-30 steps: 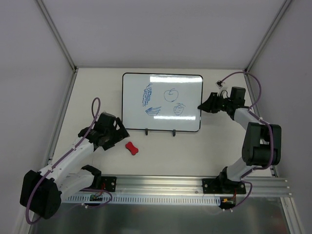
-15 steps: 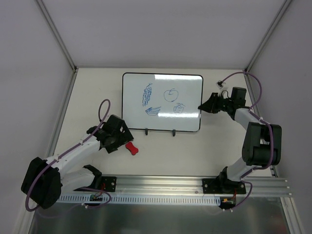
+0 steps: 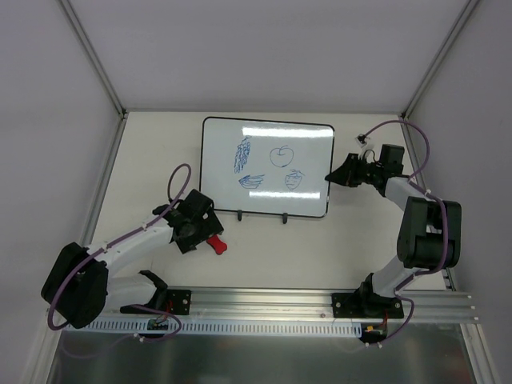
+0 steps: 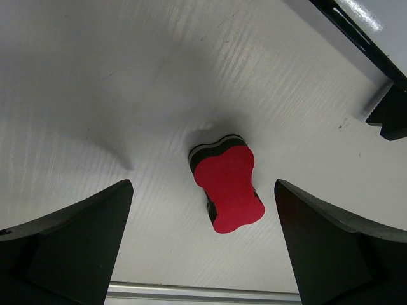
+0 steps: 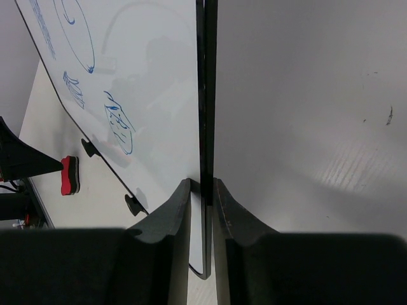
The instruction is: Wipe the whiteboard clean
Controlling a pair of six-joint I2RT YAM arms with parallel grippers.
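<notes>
The whiteboard [image 3: 308,156] stands at the back middle of the table on two small black feet, with several blue doodles on it. My right gripper [image 3: 329,176] is at its right edge. In the right wrist view the gripper [image 5: 202,185] is shut on the whiteboard's [image 5: 159,95] thin black frame. The red bone-shaped eraser [image 3: 216,245] lies flat on the table in front of the board's left half. My left gripper [image 3: 205,238] hovers over it. In the left wrist view the gripper [image 4: 203,185] is open, with the eraser [image 4: 227,184] between and slightly ahead of its fingertips, untouched.
An aluminium rail [image 3: 320,300] carrying both arm bases runs along the near edge. Pale enclosure walls close the left, right and back sides. One black foot of the board [image 4: 391,117] shows to the right in the left wrist view.
My left gripper has swung right and toward the near edge, from beside the board's lower left corner to over the eraser. The right gripper has stayed at the board's right edge.
</notes>
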